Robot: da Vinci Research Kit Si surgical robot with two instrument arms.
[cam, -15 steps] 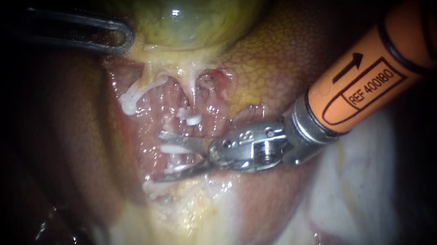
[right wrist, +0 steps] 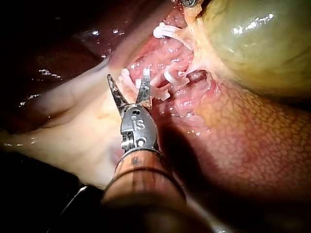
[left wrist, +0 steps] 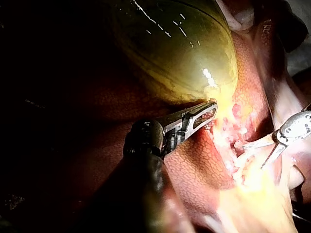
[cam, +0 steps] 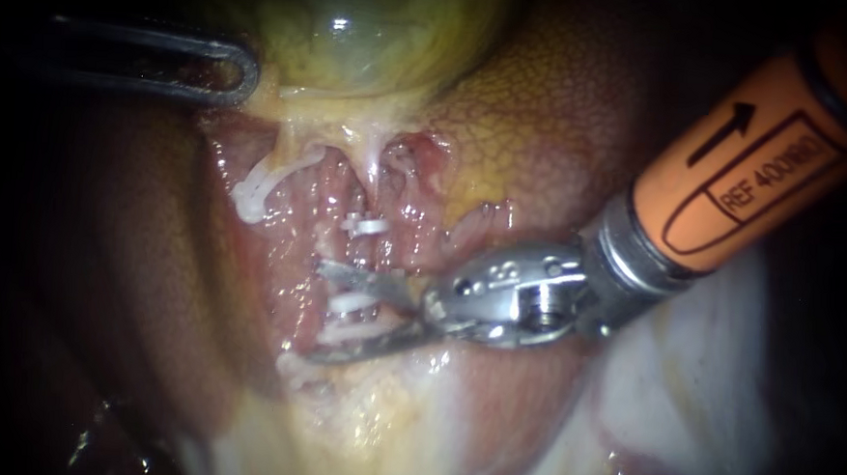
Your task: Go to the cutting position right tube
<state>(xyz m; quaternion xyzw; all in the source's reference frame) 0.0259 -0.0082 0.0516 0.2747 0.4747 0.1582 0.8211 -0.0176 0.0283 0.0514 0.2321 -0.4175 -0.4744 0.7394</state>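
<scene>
silvery right instrument [cam: 313,307] gapes — white clips [cam: 348,302] between

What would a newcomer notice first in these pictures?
First the orange-shafted right instrument, which comes in from the upper right of the endoscope view with its jaws open astride white clips. Next the glossy yellow-green gallbladder above them, with the dark left instrument at its edge.
</scene>
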